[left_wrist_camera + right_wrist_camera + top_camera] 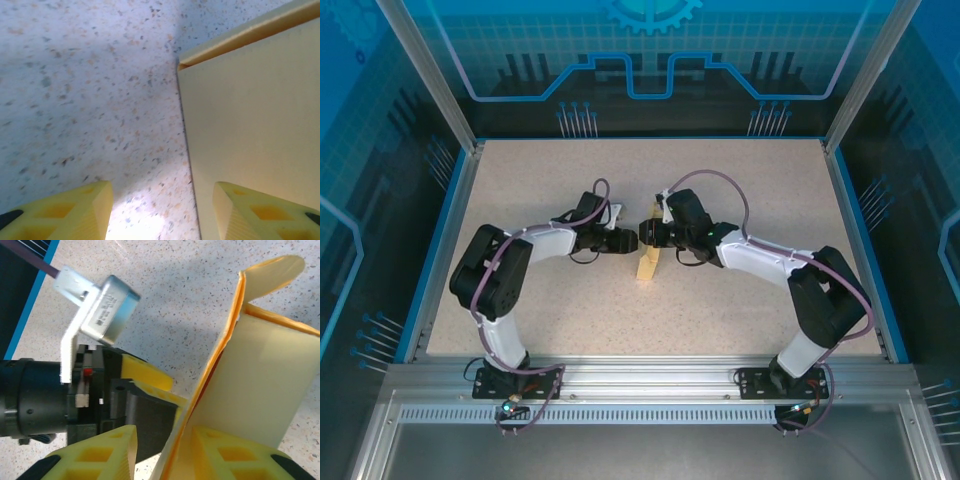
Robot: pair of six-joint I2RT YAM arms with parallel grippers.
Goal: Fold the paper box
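Right jaws seemingly straddle paper box [265,390] edge.

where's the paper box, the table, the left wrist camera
paper box [265,385], right wrist view, broad pale panel
table [75,75], left wrist view, bare speckled top
left wrist camera [107,305], right wrist view, grey housing

Paper box [260,380] pale yellow; table [740,200] beige with dark speckles.

The paper box [648,264] stands upright at the middle of the tabletop [740,180]. The left gripper [630,240] is on its left and the right gripper [643,237] on its right. One box wall rises between the right jaws, and the left jaws sit just beside it.
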